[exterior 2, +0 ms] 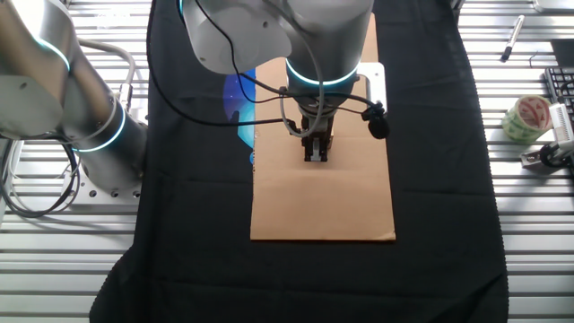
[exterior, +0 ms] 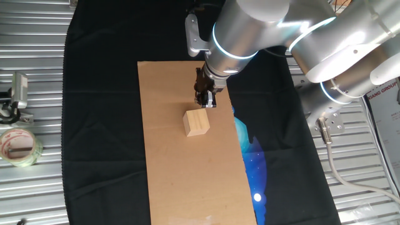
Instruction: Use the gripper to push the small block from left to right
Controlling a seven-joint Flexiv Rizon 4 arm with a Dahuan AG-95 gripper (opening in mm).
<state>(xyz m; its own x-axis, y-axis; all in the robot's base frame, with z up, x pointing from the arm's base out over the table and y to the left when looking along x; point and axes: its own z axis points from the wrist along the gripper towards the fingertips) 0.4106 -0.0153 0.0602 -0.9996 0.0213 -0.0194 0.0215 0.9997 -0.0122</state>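
The gripper (exterior: pixel 205 100), fingers together and empty, sits just beyond the small block (exterior: pixel 196 122) on the cardboard (exterior: pixel 175 175). Contact looks imminent; next, a steady sideways push.

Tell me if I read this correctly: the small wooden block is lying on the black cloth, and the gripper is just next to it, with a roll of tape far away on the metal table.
Not quite. The small block lies on the brown cardboard sheet, which is spread over the black cloth; one fixed view shows this. The rest holds: the gripper is close beside the block, and the roll of tape sits far off on the metal table.
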